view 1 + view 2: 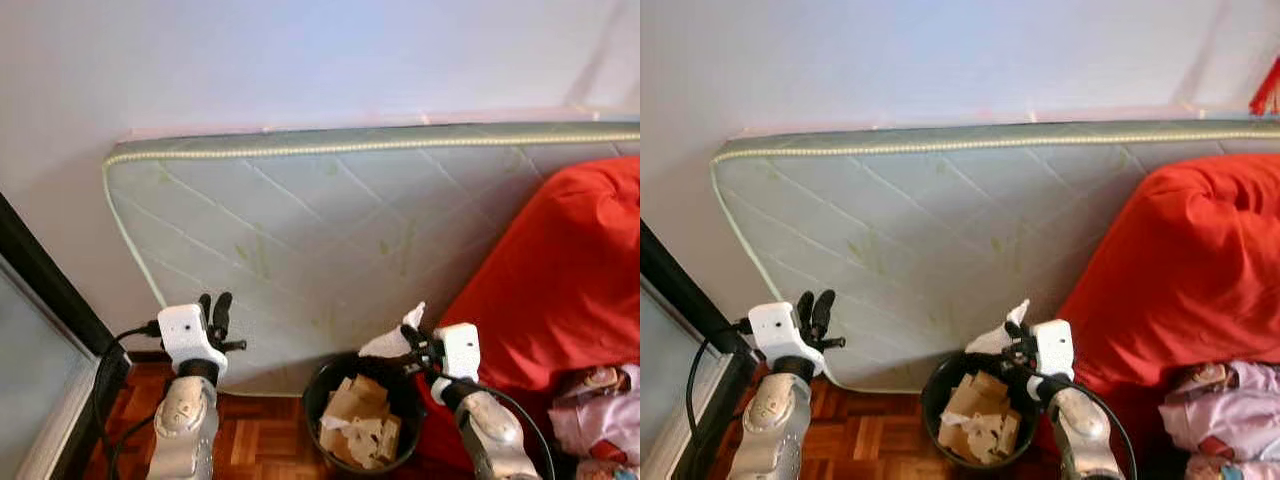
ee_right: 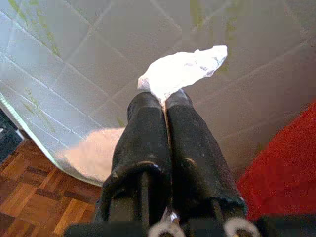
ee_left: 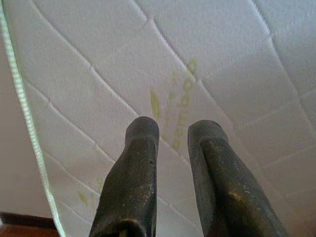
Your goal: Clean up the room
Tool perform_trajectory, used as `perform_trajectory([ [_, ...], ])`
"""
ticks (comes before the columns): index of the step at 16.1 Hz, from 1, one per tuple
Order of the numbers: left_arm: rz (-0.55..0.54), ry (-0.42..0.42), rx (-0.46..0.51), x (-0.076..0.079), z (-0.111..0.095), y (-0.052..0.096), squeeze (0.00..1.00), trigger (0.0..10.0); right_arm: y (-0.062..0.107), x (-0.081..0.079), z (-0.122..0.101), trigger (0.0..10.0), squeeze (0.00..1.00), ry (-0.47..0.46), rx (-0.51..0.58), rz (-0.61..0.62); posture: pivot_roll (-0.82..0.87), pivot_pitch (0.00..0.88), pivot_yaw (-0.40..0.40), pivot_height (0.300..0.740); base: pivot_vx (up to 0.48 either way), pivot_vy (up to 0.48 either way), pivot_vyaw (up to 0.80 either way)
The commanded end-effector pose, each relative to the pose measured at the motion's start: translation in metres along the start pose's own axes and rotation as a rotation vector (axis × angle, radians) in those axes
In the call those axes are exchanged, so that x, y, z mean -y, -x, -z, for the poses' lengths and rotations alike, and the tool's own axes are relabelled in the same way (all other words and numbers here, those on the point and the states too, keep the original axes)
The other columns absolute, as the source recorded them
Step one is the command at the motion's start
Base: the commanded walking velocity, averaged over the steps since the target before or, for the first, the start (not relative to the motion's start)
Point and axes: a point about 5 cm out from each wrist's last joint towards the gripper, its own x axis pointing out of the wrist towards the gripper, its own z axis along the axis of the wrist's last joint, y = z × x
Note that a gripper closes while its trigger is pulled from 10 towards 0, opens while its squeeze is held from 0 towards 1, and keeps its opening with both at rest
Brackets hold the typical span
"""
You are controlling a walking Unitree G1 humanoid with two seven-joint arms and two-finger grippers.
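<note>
My right gripper [image 1: 408,342] is shut on a crumpled piece of white paper [image 1: 388,341]. It holds the paper just over the far rim of a black waste bin [image 1: 314,388] that has torn brown cardboard and paper scraps inside. In the right wrist view the paper [image 2: 182,71] sticks out past the closed fingertips [image 2: 148,106]. My left gripper [image 1: 215,308] is raised to the left of the bin, in front of the mattress. Its fingers [image 3: 143,143] stand slightly apart with nothing between them.
A pale quilted mattress [image 1: 330,230] leans on its side against the wall behind the bin. A big red beanbag [image 1: 570,270] lies at the right with pink clothes [image 1: 600,410] on it. A dark door frame [image 1: 40,280] stands at the left, and the floor is wooden parquet [image 1: 255,440].
</note>
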Motion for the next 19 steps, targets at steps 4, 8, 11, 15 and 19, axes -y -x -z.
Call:
perform_trajectory([
  [4,-0.016,0.005,0.014,-0.0041,-0.0053,-0.0021,0.00,10.0,-0.0026,-0.0017,-0.0042,10.0,0.00,0.005,0.021,-0.003,-0.02,0.000,0.046,0.657,0.000,0.000,0.00],
  [8,-0.012,0.006,0.007,-0.0036,-0.0046,-0.0018,0.00,10.0,-0.0020,-0.0008,-0.0034,10.0,0.00,0.015,0.015,0.003,-0.02,0.000,0.045,0.657,0.000,0.000,0.00],
  [11,-0.010,-0.015,-0.005,-0.0031,-0.0024,-0.0015,0.00,10.0,-0.0021,-0.0016,-0.0020,10.0,0.00,0.018,0.004,-0.001,-0.02,0.000,0.046,0.657,0.000,0.000,0.00],
  [15,-0.009,0.003,-0.014,-0.0023,-0.0016,-0.0015,0.00,10.0,-0.0021,-0.0047,-0.0016,10.0,0.00,0.033,0.005,-0.029,-0.02,0.000,0.046,0.657,0.000,0.000,0.00],
  [19,-0.004,0.007,-0.015,-0.0024,-0.0026,-0.0022,0.00,10.0,-0.0018,-0.0073,-0.0018,10.0,0.00,0.018,0.015,-0.051,-0.02,0.000,0.047,0.657,0.000,0.000,0.61],
])
